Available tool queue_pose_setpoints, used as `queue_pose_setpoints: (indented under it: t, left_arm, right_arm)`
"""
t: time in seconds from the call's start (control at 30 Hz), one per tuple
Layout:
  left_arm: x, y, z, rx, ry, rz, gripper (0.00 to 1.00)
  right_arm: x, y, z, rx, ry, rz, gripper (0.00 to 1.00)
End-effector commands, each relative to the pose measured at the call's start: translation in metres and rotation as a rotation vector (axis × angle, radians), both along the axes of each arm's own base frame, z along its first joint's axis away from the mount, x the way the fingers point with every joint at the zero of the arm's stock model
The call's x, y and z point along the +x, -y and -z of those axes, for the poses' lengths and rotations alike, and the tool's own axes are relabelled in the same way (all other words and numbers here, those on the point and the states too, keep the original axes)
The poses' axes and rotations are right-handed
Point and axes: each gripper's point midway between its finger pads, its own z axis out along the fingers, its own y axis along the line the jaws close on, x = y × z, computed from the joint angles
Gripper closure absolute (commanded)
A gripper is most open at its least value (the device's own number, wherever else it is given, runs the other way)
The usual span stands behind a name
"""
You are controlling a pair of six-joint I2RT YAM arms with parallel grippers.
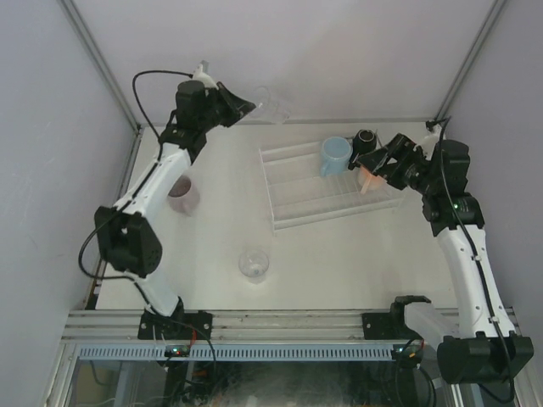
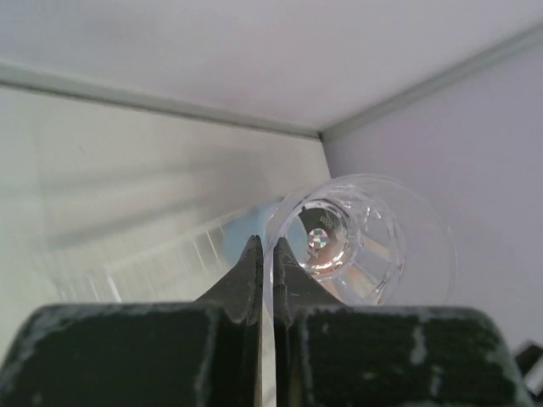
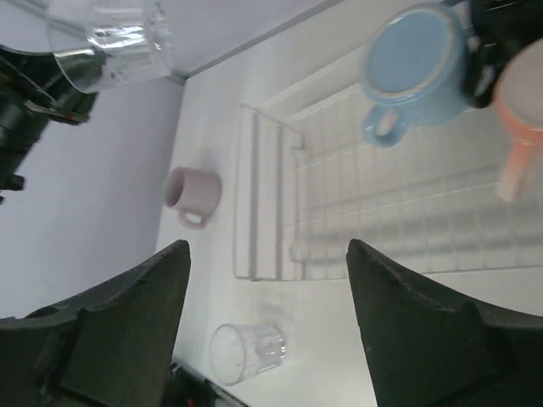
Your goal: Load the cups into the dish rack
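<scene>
L gripper (image 2: 263, 252) is up high, behind & left of the dish rack (image 1: 297, 212), off its far-left corner. Its fingers (image 2: 244, 275) are pinched narrow on the rim of a clear tumbler (image 2: 361, 242), one finger inside the wall, one outside. The glass lies sideways w/ its mouth toward the wrist cam, base visible through it. In the top view it's not over the rack.

R gripper (image 3: 267, 246) hangs over the rack's right end. Its fingers (image 3: 127, 322) are spread wide w/ nothing between them; rack ridges show through the gap.

Cups, all relative to the rack:
- lt blue mug (image 1: 335, 155): inside, at the far edge, right of centre, handle pointing toward the rack's left end.
- peach-pink mug (image 1: 371, 180): at the right end, just beside the R gripper & partly hidden by it in the top view. Can't tell exactly how it sits.
- black mug (image 1: 366, 137): by the far-right corner, just beside the lt blue mug. Can't tell if it's inside the wall or just behind it.
- mauve mug (image 1: 182, 195): on the table (image 1: 339, 254), well left of the rack, mouth up, L arm crossing over its edge.
- 2nd tumbler (image 1: 254, 263): on the table, nearer than the rack, off its near-left corner, apart from it & standing alone.
</scene>
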Motion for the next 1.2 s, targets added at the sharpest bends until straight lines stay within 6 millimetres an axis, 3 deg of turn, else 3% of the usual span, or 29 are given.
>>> queue_pose_setpoints:
  t: [0.0, 0.1, 0.23, 0.4, 0.6, 0.83, 1.17]
  left_arm:
    - [-0.076, 0.03, -0.043, -0.154, 0.08, 0.157, 1.0]
    - [-0.116, 0.04, -0.049, -0.234, 0.076, 0.222, 1.0]
    - [-0.157, 0.04, -0.067, -0.403, 0.089, 0.276, 1.0]
    - [-0.183, 0.032, -0.078, -0.564, 0.098, 0.309, 1.0]
    - [-0.201, 0.03, -0.093, -0.708, 0.109, 0.352, 1.0]
    - [-0.21, 0.039, -0.095, -0.736, 0.083, 0.385, 1.0]
    - [-0.216, 0.047, -0.083, -0.711, 0.035, 0.394, 1.0]
  right_arm:
    - [-0.012, -0.044, -0.057, 0.124, 0.146, -0.18, 0.25]
    - [-0.018, -0.067, -0.069, 0.212, 0.143, -0.285, 0.25]
    - [-0.024, -0.083, -0.085, 0.351, 0.142, -0.388, 0.23]
    - [-0.037, -0.102, -0.092, 0.457, 0.11, -0.482, 0.2]
    - [-0.041, -0.115, -0.093, 0.559, 0.09, -0.501, 0.17]
    - [-0.04, -0.129, -0.104, 0.621, 0.115, -0.519, 0.13]
    - [-0.033, -0.147, -0.119, 0.684, 0.148, -0.532, 0.07]
